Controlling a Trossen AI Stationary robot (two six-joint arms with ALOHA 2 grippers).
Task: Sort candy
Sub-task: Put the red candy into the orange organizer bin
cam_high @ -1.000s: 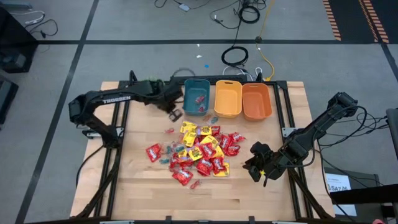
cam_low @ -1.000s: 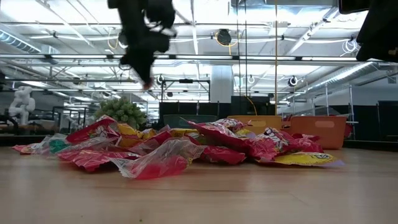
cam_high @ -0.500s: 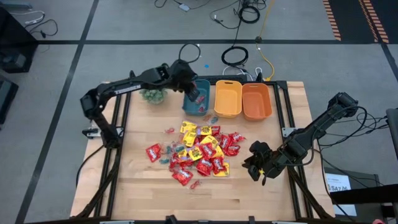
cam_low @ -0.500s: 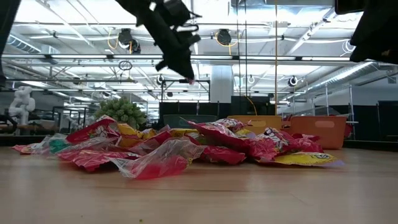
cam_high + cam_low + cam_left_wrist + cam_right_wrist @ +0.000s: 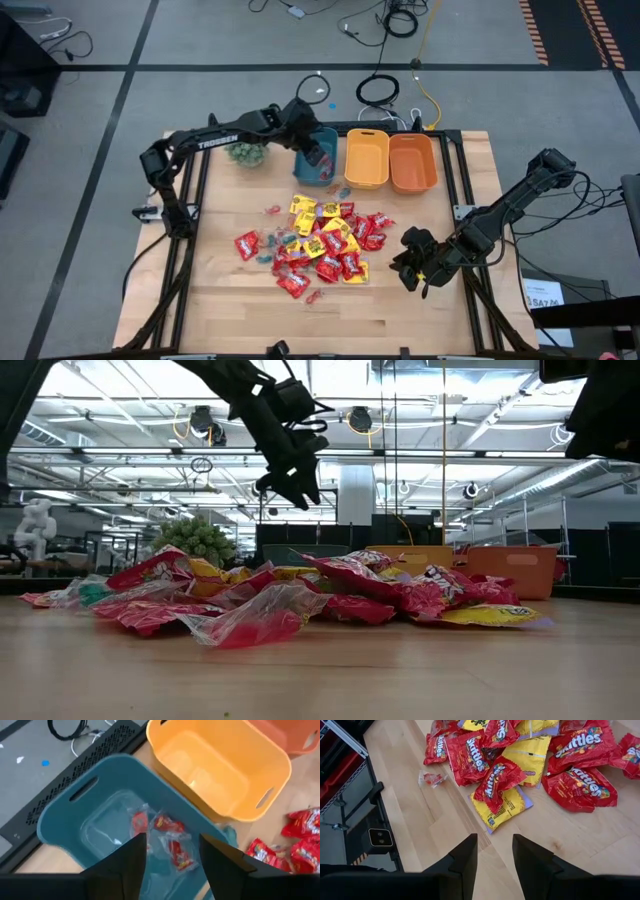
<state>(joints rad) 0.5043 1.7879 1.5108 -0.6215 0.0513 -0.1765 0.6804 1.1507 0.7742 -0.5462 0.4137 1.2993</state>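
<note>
Our left gripper (image 5: pixel 167 865) has swung over the teal bin (image 5: pixel 65 817) and spread its fingers with nothing between them, while the right gripper (image 5: pixel 492 857), fingers narrowly parted and empty, waits beside the candy (image 5: pixel 315 245) heaped mid-worktop.

A robotics lab in a large industrial hall: the low view shows a high ceiling of white steel trusses (image 5: pixel 420 455) with strip lights, while loose black cables (image 5: pixel 385 90) lie on grey concrete floor (image 5: pixel 200 40) beyond the pale wooden worktable (image 5: pixel 230 300).
</note>
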